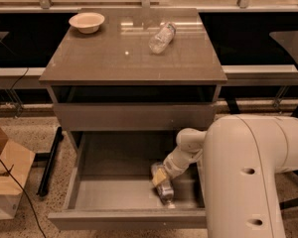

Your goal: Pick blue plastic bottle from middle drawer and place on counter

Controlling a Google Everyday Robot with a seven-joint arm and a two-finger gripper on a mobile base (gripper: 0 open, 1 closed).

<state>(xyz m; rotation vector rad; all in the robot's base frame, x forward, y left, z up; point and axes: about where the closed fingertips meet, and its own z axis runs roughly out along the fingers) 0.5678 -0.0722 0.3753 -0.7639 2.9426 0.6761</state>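
Observation:
The middle drawer (pixel 116 192) is pulled open below the closed drawer front. The blue plastic bottle (pixel 165 190) lies on its side on the grey tray, right of centre and near the drawer's front. My gripper (pixel 158 175) reaches down into the drawer from the right and sits right at the bottle's upper end, touching or almost touching it. My white arm (pixel 248 177) hides the drawer's right side. The counter (pixel 114 58) is the glossy top slab above.
On the counter, a pale bowl (pixel 87 22) stands at the back left and a smaller clear bottle (pixel 161 37) lies at the back right of centre. A cardboard box (pixel 5 177) sits on the floor at the left.

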